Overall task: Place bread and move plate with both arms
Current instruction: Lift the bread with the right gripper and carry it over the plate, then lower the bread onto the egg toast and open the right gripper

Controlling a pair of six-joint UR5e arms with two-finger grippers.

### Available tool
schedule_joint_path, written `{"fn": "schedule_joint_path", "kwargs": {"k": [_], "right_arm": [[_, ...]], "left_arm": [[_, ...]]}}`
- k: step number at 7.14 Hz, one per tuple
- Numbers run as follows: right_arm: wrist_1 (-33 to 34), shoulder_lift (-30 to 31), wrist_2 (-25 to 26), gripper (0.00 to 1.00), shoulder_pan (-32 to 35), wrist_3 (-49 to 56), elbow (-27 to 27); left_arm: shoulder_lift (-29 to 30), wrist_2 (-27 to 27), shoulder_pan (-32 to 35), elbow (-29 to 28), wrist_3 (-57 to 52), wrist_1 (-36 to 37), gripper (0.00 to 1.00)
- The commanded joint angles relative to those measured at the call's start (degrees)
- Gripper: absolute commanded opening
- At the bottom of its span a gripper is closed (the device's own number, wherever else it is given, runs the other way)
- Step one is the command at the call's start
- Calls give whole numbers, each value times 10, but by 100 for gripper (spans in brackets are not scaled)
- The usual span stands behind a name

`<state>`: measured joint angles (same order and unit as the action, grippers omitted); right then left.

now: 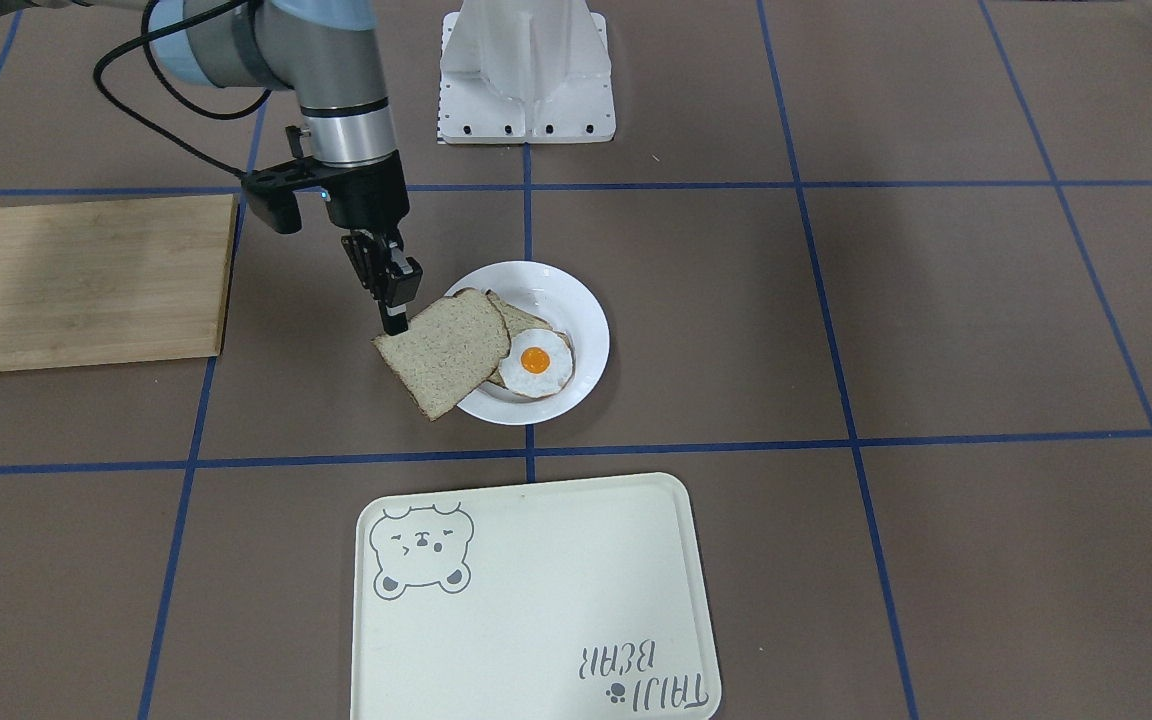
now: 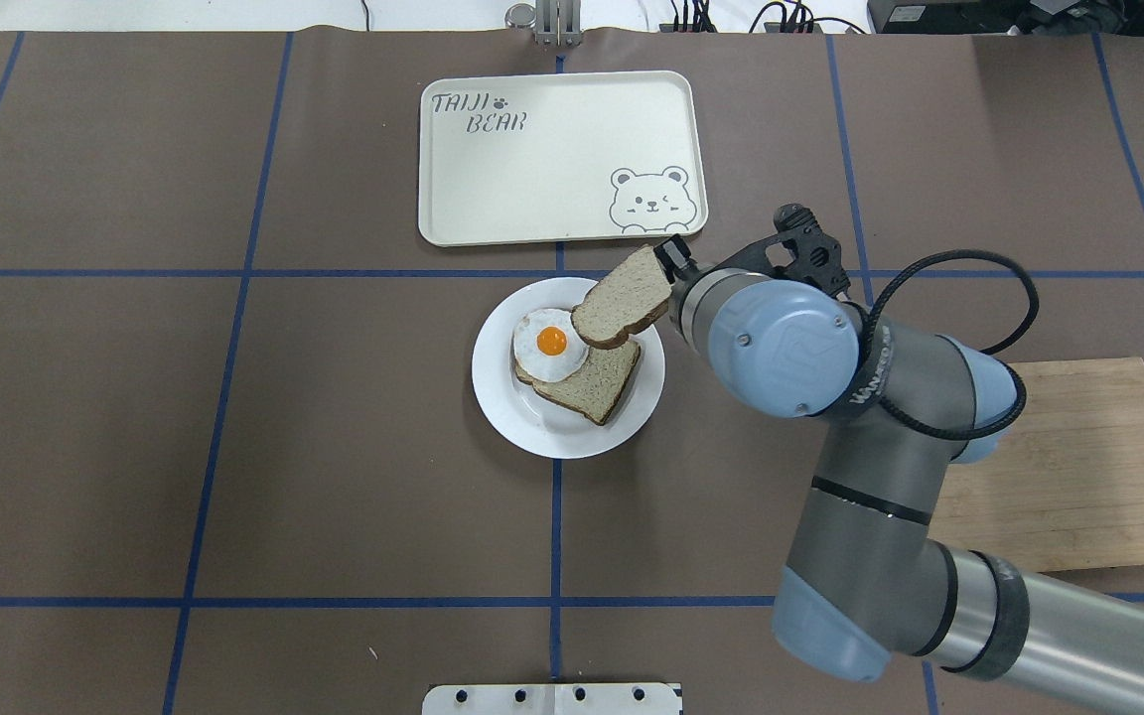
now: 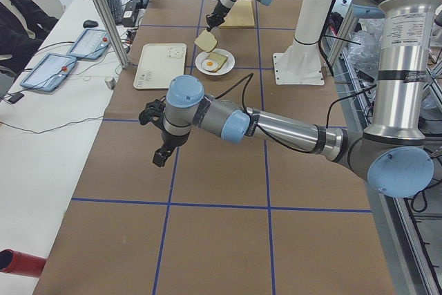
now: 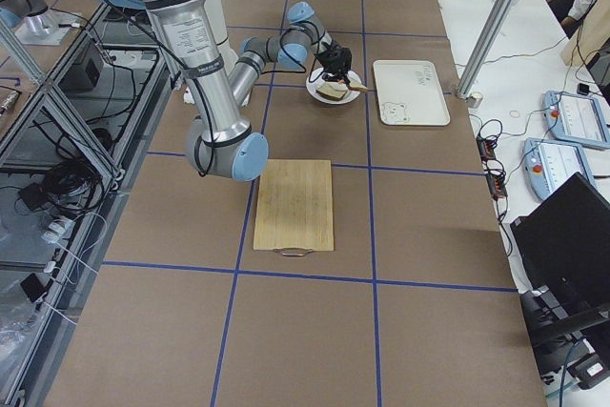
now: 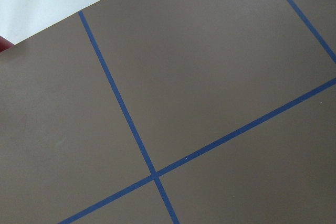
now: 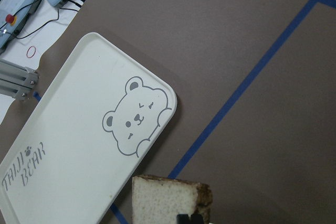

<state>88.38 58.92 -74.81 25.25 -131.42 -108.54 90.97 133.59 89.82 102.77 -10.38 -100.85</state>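
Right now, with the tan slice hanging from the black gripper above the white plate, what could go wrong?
1. The right gripper pinches the dark-crusted tan bread slice by one edge only, and it hangs tilted; it may slip out early.
2. The white fried egg with orange yolk sits off-centre on the lower bread slice on the round white plate; a slanted landing could shove it sideways.

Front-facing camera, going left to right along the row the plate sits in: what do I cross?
cutting board → right gripper, shut on the bread → fried egg → bare right rim of the plate. The tray is left out: it spans the bread-to-plate stretch, nearer the camera.
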Motion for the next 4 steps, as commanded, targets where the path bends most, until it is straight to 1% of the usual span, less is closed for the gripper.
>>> {"fn": "schedule_joint_path", "kwargs": {"k": [1, 2, 3, 4], "right_arm": [[93, -74, 63, 0, -41, -125, 44], [98, -118, 66, 0, -41, -135, 104], [95, -119, 65, 0, -49, -133, 120], [100, -116, 65, 0, -63, -130, 121]], "left_arm": [[0, 0, 0, 0, 0, 0, 98], [0, 0, 0, -1, 0, 0, 98], [1, 0, 0, -5, 0, 0, 98], [1, 0, 0, -7, -1, 0, 98]]}}
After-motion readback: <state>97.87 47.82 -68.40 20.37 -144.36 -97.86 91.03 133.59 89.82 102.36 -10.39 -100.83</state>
